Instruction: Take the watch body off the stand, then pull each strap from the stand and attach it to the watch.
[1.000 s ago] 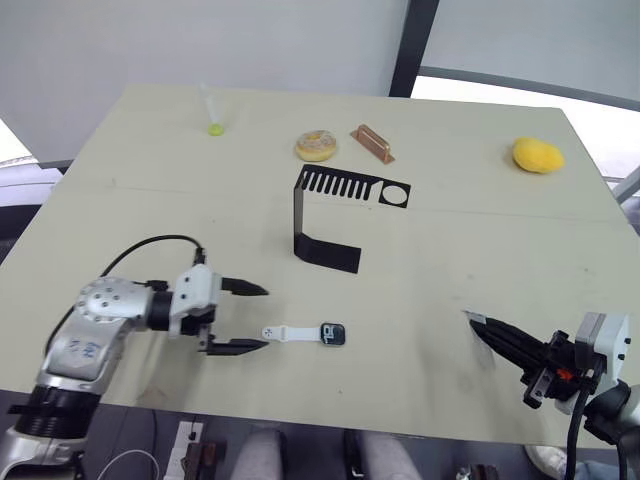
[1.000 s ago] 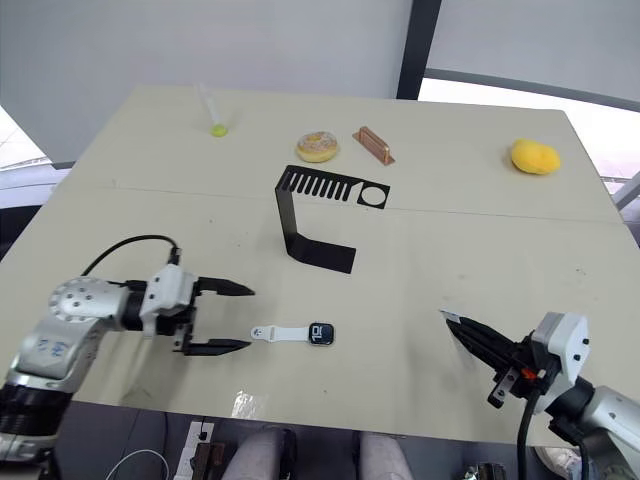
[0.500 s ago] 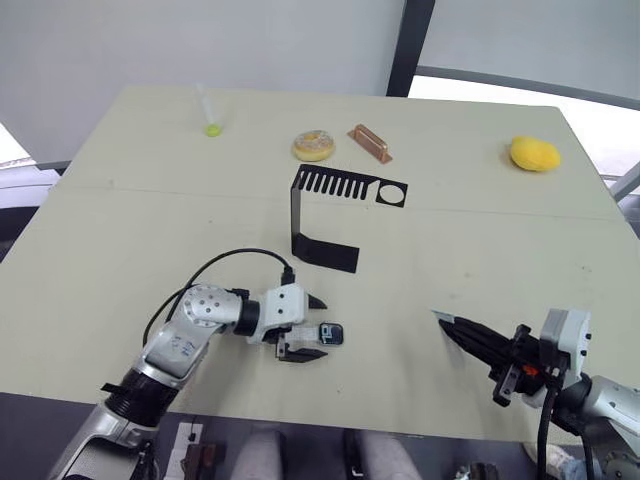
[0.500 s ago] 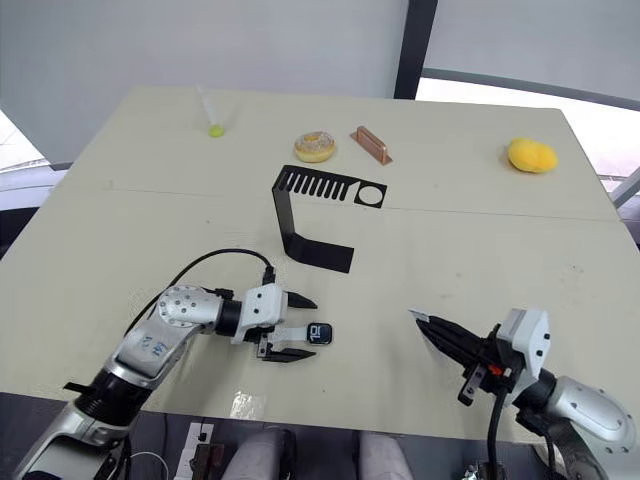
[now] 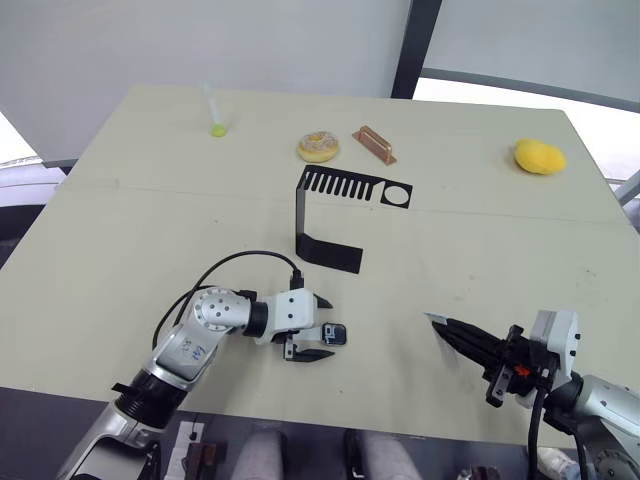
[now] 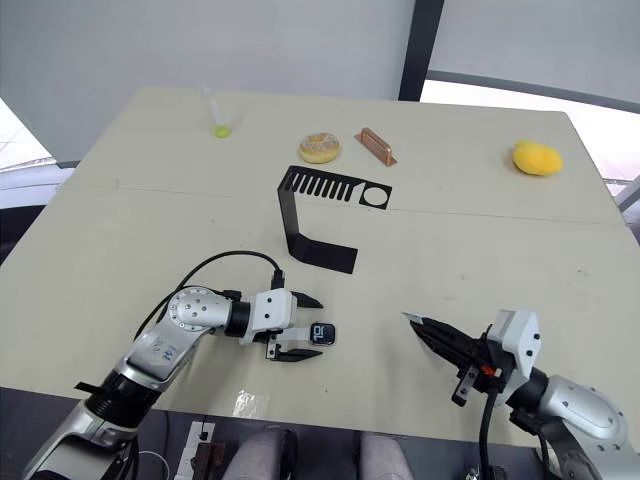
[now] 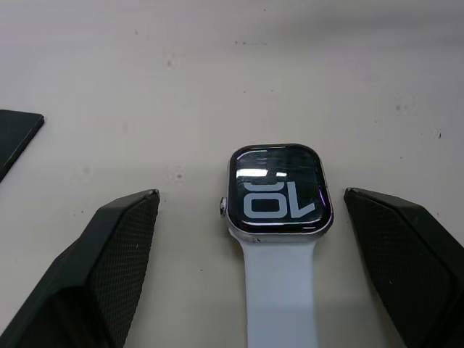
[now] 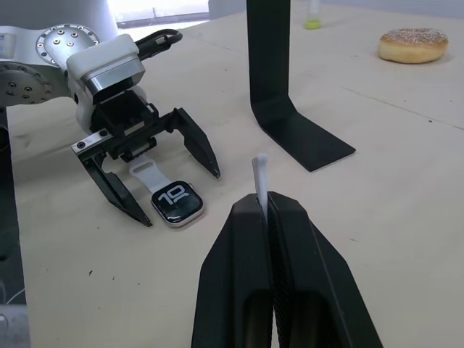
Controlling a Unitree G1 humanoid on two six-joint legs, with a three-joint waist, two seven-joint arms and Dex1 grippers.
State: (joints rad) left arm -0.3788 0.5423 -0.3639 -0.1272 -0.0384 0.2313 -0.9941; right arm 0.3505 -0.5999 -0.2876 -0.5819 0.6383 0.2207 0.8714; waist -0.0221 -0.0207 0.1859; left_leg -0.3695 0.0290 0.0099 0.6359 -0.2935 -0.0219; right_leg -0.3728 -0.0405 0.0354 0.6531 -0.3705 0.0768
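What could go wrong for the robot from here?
The left pincer stands open astride the watch body, which lies flat on the table; closing could push it askew rather than hold it. The right pincer pinches the second strap with only a short tip showing, so lining it up with the watch may be fiddly, or it might slip.

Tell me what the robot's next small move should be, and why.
Probably close the left gripper on the watch. Its open fingers already sit either side of the case, one strap is on, and the right gripper holds the second strap, which needs a steadied case.
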